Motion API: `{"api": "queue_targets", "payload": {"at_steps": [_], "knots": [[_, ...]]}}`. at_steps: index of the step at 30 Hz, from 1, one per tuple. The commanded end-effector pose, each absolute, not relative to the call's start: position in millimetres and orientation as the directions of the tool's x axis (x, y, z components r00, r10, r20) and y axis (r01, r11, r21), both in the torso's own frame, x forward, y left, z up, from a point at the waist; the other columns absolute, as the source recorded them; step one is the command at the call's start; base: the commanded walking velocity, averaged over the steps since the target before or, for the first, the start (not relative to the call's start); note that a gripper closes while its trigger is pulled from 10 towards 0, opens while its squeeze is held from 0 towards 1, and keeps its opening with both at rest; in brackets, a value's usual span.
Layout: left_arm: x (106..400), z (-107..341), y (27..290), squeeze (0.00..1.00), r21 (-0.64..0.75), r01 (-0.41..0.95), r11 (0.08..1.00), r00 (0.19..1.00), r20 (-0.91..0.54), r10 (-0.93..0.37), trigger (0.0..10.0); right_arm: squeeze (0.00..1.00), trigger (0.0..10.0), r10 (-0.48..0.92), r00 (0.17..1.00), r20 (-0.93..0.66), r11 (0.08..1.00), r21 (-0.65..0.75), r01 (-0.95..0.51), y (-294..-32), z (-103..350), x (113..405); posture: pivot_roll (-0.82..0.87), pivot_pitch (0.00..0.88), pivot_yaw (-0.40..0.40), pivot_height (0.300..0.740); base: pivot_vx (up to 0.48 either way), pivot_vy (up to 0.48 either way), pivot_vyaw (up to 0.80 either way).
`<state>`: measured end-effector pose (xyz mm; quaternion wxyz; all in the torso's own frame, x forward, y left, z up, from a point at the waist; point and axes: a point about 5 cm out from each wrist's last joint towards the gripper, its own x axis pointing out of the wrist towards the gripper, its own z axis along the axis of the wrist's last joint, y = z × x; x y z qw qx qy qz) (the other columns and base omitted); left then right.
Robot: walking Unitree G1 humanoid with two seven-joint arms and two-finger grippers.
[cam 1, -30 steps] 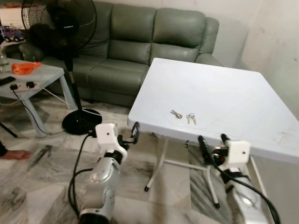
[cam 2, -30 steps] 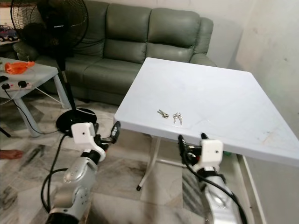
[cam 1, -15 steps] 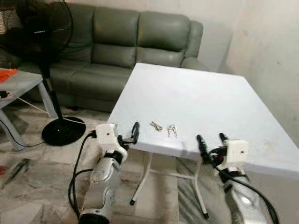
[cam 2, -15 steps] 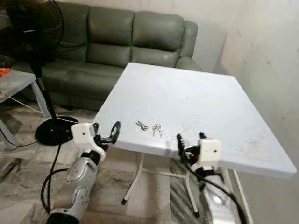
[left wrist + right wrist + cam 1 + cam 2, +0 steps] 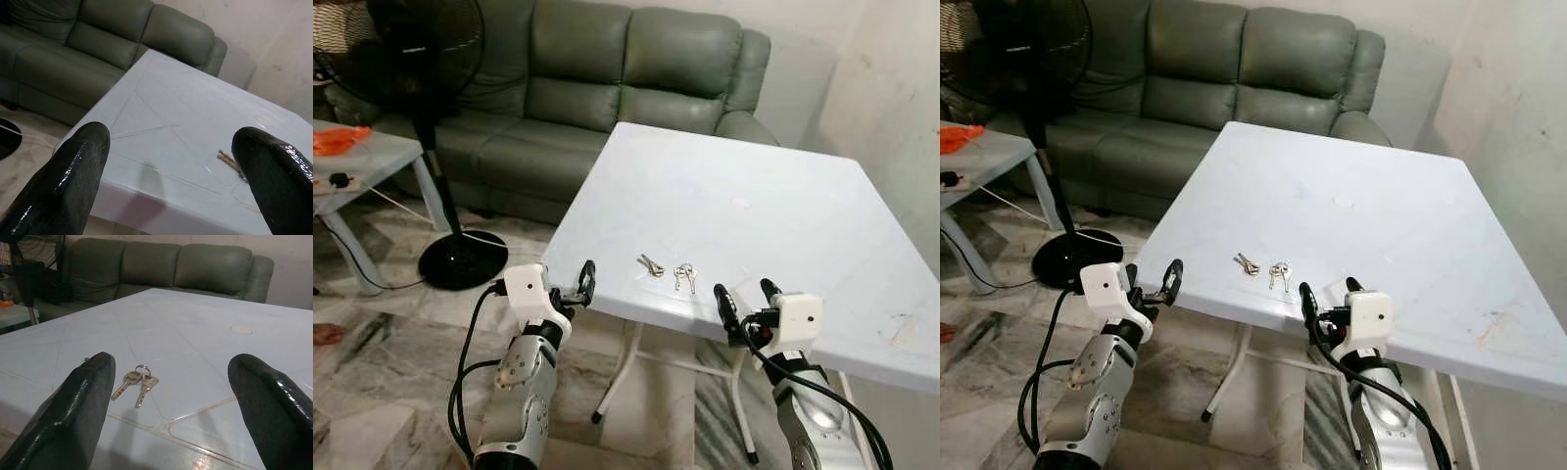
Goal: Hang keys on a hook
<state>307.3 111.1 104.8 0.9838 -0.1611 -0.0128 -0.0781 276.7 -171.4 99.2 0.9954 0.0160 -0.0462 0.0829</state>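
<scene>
Left gripper (image 5: 583,284) spread, empty, at the white table's (image 5: 783,215) near corner. Pair of keys lies just beyond, to its right. Ringed keys (image 5: 684,276) next, flat on the table, just ahead-left of the right gripper (image 5: 745,298), spread, empty.

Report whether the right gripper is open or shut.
Open. The right gripper has its two black fingers spread wide apart, with the silver keys on a ring lying flat on the white table beyond them, untouched.
</scene>
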Motion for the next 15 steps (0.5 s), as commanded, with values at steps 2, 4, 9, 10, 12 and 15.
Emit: {"api": "queue_targets", "payload": {"at_steps": [2, 4, 9, 10, 12, 15], "knots": [[307.8, 110.8, 109.9, 0.0, -0.314, 0.166, 0.935, 0.986, 0.07, -0.152, 10.0, 0.0, 10.0, 0.156, 0.983, 0.101, 0.987, 0.024, -0.159, -175.0, 101.8, 276.6, 0.01, 0.022, -0.086, 0.74, 0.347, 0.296, 0.0], [307.8, 111.0, 109.8, 0.0, -0.312, 0.168, 0.935, 0.986, 0.072, -0.153, 10.0, 0.0, 10.0, 0.156, 0.983, 0.101, 0.987, 0.026, -0.16, -174.9, 101.8, 276.5, 0.01, 0.023, -0.086, 0.74, 0.349, 0.296, 0.0], [307.5, 110.7, 109.4, 0.0, -0.313, 0.169, 0.935, 0.985, 0.071, -0.154, 10.0, 0.0, 10.0, 0.156, 0.983, 0.101, 0.987, 0.024, -0.159, -174.8, 101.6, 276.2, 0.01, 0.025, -0.085, 0.74, 0.346, 0.297, 0.0], [307.5, 110.6, 109.4, 0.0, -0.313, 0.169, 0.935, 0.985, 0.071, -0.155, 10.0, 0.0, 10.0, 0.156, 0.983, 0.101, 0.987, 0.024, -0.159, -174.8, 101.6, 276.1, 0.01, 0.025, -0.085, 0.74, 0.349, 0.296, 0.0], [307.3, 110.3, 109.3, 0.0, -0.316, 0.168, 0.934, 0.986, 0.068, -0.154, 10.0, 0.0, 10.0, 0.155, 0.983, 0.099, 0.987, 0.024, -0.158, -174.8, 101.3, 275.9, 0.01, 0.027, -0.084, 0.74, 0.343, 0.294, 0.0], [307.2, 110.0, 109.0, 0.0, -0.312, 0.165, 0.936, 0.986, 0.065, -0.152, 10.0, 0.0, 10.0, 0.155, 0.983, 0.099, 0.987, 0.027, -0.158, -174.8, 101.1, 275.5, 0.01, 0.027, -0.084, 0.74, 0.334, 0.295, 0.0]]}}
